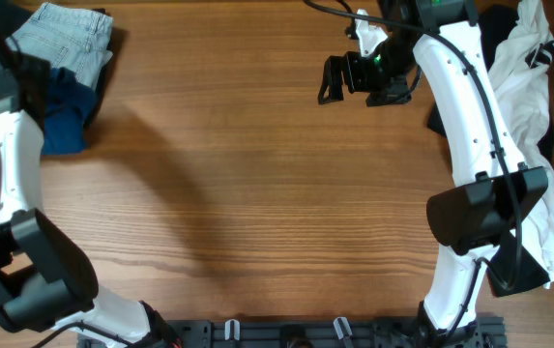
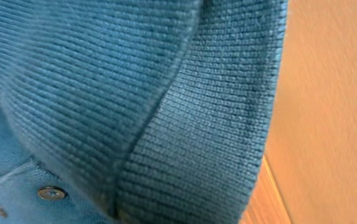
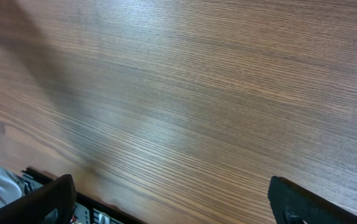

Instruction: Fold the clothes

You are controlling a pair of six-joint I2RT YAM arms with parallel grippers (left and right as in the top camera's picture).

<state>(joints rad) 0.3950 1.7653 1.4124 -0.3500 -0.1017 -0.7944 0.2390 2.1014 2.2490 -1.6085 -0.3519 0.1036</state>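
Deep teal-blue soft ribbed-knit shirt (image 1: 66, 124) was noted bunched at upper left. Left claw, buried in cloth, was closed tight, judged pinching it. Right claw (image 1: 333, 79) was spread wide, empty. Fabric judged limp, light; shoulders or hem corners favoured for gripping.

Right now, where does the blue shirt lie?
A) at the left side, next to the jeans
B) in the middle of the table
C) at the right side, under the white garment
A: the blue shirt lies at the left, next to the jeans, far from the white garment.
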